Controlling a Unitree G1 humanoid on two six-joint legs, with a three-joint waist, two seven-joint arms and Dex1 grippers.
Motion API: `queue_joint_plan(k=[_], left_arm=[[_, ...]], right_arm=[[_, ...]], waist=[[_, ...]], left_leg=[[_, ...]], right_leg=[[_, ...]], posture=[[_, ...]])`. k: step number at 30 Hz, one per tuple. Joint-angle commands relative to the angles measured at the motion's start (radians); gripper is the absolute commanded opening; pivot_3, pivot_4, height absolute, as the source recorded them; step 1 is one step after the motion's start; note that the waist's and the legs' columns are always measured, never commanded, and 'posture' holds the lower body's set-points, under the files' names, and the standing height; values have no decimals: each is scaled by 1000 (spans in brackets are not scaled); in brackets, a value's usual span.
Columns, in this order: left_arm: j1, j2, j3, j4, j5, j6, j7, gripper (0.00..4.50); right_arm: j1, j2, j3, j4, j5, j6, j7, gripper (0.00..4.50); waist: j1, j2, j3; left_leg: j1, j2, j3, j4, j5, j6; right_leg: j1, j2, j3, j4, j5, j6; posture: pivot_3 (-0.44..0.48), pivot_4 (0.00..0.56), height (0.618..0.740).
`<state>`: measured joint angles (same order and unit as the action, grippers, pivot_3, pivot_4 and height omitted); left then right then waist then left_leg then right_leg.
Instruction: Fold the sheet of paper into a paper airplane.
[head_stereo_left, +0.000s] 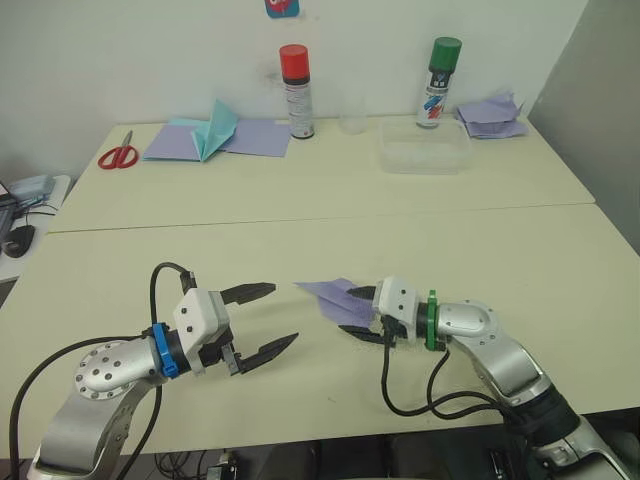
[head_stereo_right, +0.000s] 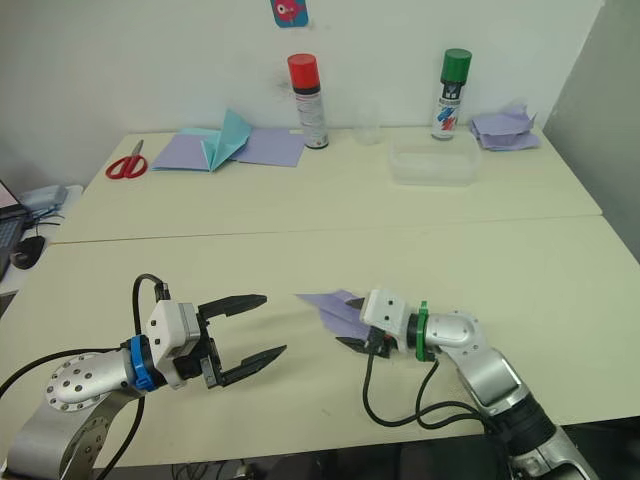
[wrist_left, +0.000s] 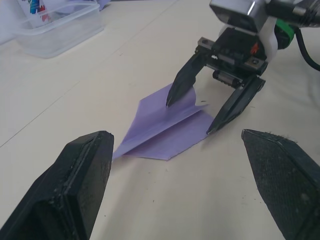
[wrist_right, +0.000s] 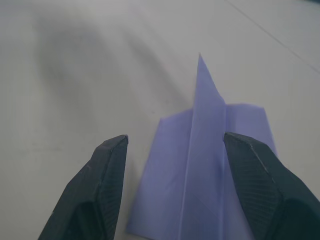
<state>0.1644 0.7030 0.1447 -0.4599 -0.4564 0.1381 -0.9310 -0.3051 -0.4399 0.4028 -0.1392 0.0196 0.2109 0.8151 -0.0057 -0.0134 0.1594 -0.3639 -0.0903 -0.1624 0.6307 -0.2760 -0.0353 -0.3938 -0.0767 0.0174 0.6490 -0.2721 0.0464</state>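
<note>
Even, bright overhead light's filling the room; soft shadows are falling under the right gripper (head_stereo_left: 362, 312). Its own fingers (wrist_right: 95, 195) are blurring w/ closeness, bg beyond going hazy.

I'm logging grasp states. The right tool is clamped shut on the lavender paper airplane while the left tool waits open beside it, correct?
Not quite. The right tool is open, its fingers straddling the tail of the paper airplane, as the left wrist view shows. The left tool does wait open beside it.

A lab-like workroom: 2 pale tables (head_stereo_left: 300, 215) against a white wall, spray cans (head_stereo_left: 295, 90), scissors (head_stereo_left: 118, 155).
</note>
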Motion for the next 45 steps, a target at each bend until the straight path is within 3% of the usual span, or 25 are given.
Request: queue_joint_plan(k=[1, 12, 16, 22, 32, 45], left_arm=[[-7, 0, 4, -29, 1, -15, 1, 4500], [-34, -4, -14, -39, 4, 5, 16, 4500], [-38, -3, -17, -34, 6, 1, 18, 4500], [-39, -9, -23, -27, 12, -7, 19, 4500], [-38, -20, -32, -21, 26, -15, 19, 4500], [-39, -30, -42, -21, 37, -15, 24, 4500]], right_arm=[[-32, 24, -2, 6, -31, -22, -33, 3167], [-50, 110, -100, 3, 83, 181, -62, 3167], [-57, 105, -98, 16, 70, 186, -64, 2198], [-72, 93, -57, 27, 27, 170, -57, 20], [-140, 85, 14, 34, -54, 185, -50, 20], [-146, 65, 7, 59, -58, 212, -45, 20]], waist=[[0, 0, 0], [0, 0, 0], [-1, 0, 0], [-2, 0, 0], [-3, 0, 0], [-3, 0, 0]], left_leg=[[0, 0, 0, 0, 0, 0], [0, 0, 0, 0, 0, 0], [0, 0, 0, 0, 0, 0], [0, 0, 0, 0, 0, 0], [0, 0, 0, 0, 0, 0], [0, 0, 0, 0, 0, 0]], right_leg=[[0, 0, 0, 0, 0, 0], [0, 0, 0, 0, 0, 0], [0, 0, 0, 1, 0, 0], [0, 0, 0, 1, 0, -1], [-1, 0, 0, 1, 0, -1], [0, 0, 0, 1, 1, -1]], posture=[[0, 150, 740], [0, 150, 740], [0, 150, 740], [0, 150, 740], [0, 150, 740], [0, 150, 740]])
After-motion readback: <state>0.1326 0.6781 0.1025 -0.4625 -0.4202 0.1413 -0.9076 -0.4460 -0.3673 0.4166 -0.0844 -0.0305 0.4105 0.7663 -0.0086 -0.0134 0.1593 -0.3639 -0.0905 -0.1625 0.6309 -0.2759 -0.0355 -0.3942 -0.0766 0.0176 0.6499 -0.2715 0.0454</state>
